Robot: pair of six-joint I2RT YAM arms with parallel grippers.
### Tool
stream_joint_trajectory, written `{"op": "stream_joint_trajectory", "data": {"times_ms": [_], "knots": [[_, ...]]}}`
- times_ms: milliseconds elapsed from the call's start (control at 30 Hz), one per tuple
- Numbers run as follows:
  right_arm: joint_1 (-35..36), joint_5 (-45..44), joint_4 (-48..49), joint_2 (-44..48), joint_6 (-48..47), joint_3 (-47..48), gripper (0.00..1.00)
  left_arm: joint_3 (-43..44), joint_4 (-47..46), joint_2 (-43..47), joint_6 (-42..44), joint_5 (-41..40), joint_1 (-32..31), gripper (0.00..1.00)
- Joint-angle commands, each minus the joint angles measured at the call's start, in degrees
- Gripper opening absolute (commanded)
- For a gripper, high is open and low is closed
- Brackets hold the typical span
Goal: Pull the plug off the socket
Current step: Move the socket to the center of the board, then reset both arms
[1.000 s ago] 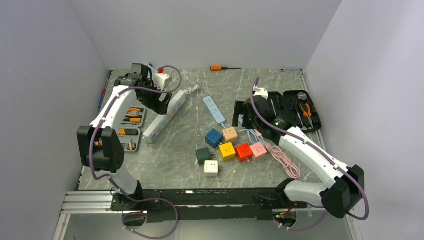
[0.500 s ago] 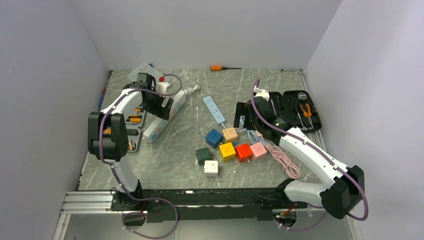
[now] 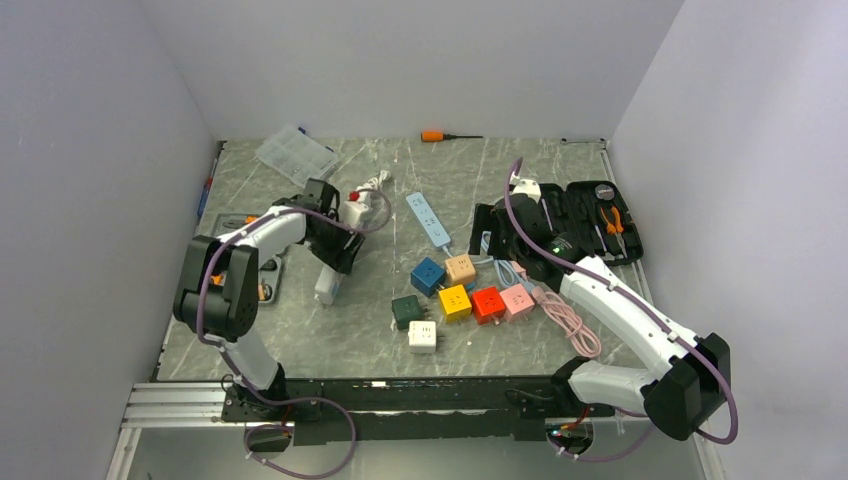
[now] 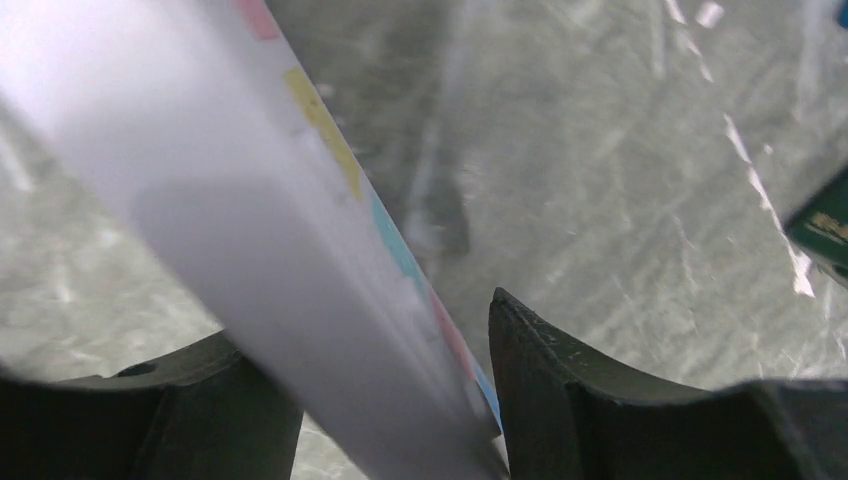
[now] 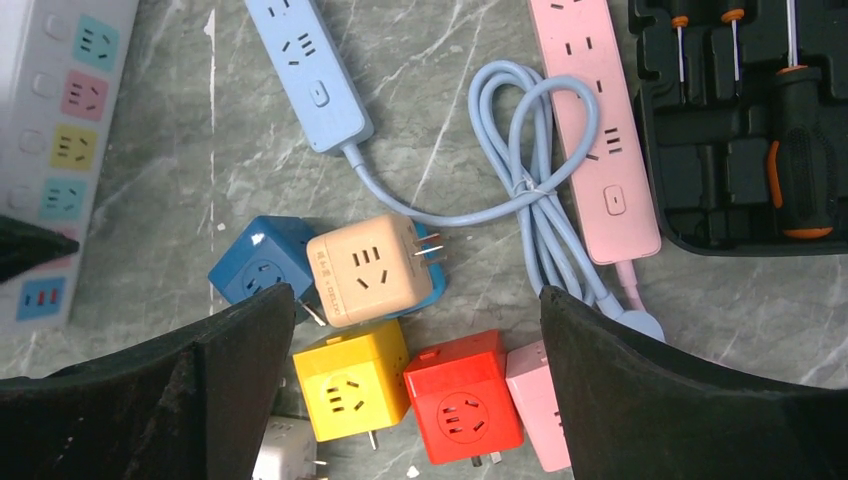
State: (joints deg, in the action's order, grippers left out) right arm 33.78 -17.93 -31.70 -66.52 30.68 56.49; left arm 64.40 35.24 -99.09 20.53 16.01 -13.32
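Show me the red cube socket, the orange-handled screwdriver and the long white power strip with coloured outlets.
red cube socket (image 5: 465, 395), right wrist view, top face.
orange-handled screwdriver (image 3: 433, 136), top view, orange handle.
long white power strip (image 5: 62, 150), right wrist view, yellow outlet.

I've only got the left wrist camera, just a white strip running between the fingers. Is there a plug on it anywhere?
Observer: None that I can see. The top view shows only a bundled white cord at the far end of the white power strip, beyond the left gripper.
Operator: And the right arm?
Observer: The right gripper is open above the coloured socket cubes, well apart from the strip.
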Motion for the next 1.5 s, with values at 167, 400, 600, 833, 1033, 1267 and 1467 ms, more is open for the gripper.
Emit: {"op": "stream_joint_trajectory", "data": {"times_ms": [167,400,600,833,1033,1267,1467], "knots": [[-0.34,-0.61,2.79,-0.69,0.15,-0.85,0.9,-7.38,0.11,7.25,-0.7,0.24,-9.51,0.54],[-0.29,-1.44,2.18,0.43,-0.26,-1.78,0.89,-9.79,1.05,8.13,-0.56,0.96,-15.1,0.41],[-0.42,-1.67,1.99,0.81,-0.43,-2.52,0.92,-9.73,3.01,7.63,-0.75,0.94,-17.79,0.59],[-0.54,-2.09,1.37,1.03,-1.26,-1.66,1.0,-2.41,7.23,7.09,-1.66,2.4,-15.8,0.99],[-1.57,-1.75,1.28,1.06,-2.01,-1.31,1.0,5.98,12.57,6.47,-2.62,10.18,-9.6,0.99],[-7.57,2.62,2.71,0.37,-1.78,-1.28,1.0,11.05,13.82,5.54,-1.68,13.8,0.53,0.99],[-15.35,6.8,4.35,1.03,-1.39,-1.33,1.0,17.05,12.44,6.58,-4.14,14.68,9.59,0.99]]}}
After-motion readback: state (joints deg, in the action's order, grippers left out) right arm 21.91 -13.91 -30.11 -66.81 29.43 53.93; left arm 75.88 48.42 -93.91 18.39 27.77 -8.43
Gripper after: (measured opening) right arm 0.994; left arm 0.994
